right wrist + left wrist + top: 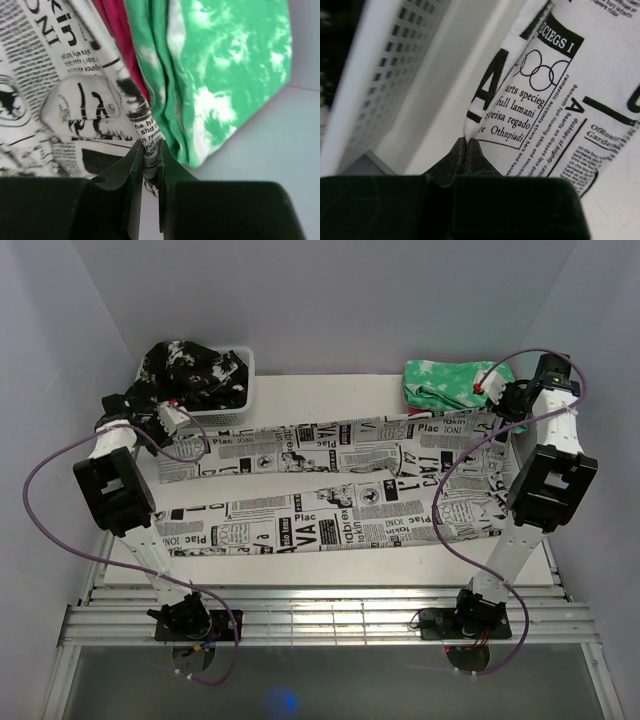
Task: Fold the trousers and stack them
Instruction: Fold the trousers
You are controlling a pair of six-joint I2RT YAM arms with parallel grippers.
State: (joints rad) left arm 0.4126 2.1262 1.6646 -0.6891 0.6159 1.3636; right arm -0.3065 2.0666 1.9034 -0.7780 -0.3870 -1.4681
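The trousers [340, 480] lie spread across the counter [330, 395], with the legs to the left and the waist to the right. The left gripper [466, 146] is clamped on the end of the far leg, beside the basket [385, 85]. The right gripper [149, 147] pinches the waist edge, just beside the folded green cloth [220, 75].

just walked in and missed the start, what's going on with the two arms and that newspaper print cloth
Both arms are holding the trousers, which lie spread across the table with the legs running left, not yet folded. The left fingers are shut on the far leg's end, beside the white basket holding a black garment. The right fingers pinch the waist end next to the folded green cloth at the far right.
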